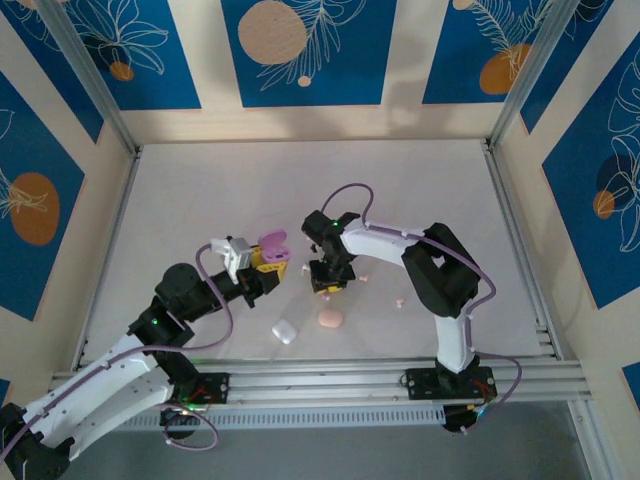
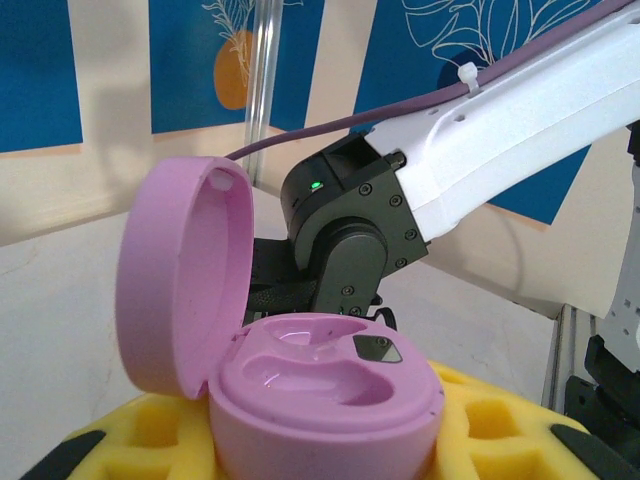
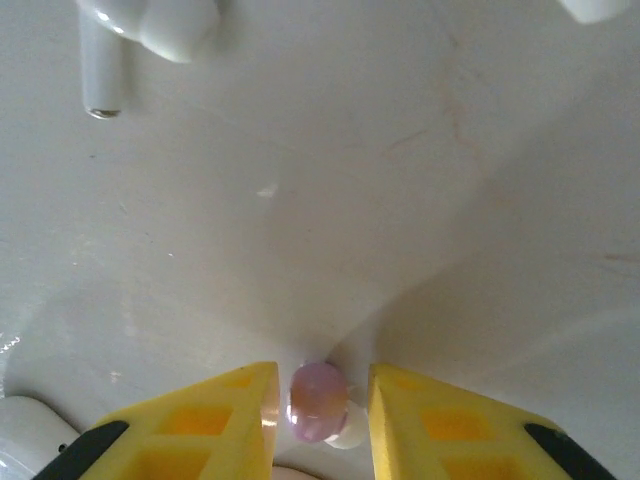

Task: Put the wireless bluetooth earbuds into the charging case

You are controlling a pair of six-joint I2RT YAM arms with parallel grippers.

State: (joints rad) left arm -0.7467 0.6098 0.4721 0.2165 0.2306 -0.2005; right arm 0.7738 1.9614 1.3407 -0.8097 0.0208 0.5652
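Clamped the lilac case [image 2: 330, 400] between the yellow pads [image 2: 150, 435] of the left gripper [image 1: 262, 268], closed tight on its base. Held it upright, lid [image 2: 185, 290] hinged open and standing to the left in the left wrist view, two glossy wells facing up.

Pointed the right gripper [image 1: 328, 282] down at the table [image 1: 200, 200], just right of the lilac case in the top view. Saw its black wrist, green light lit, close behind the lid from the left wrist camera. Set its yellow fingers [image 3: 205, 425] either side of a lilac bud [image 3: 318, 400] lying on the table, with a small white bit just beside the bud toward the right-hand finger. Could not tell whether pinched or only flanked, with the gap little wider than the bud.

Found a white bud [image 3: 125, 40] ahead of those fingers, at the upper left of the right wrist view, well apart from the lilac bud. Found a pink case [image 1: 329, 319] and a white case [image 1: 284, 331], both shut, on the table nearer the arm bases, near each other but not touching. Spotted a pale bud [image 1: 365, 277] just right of the right gripper and a second pale bud [image 1: 399, 301] farther right, both on the table, outside any case.
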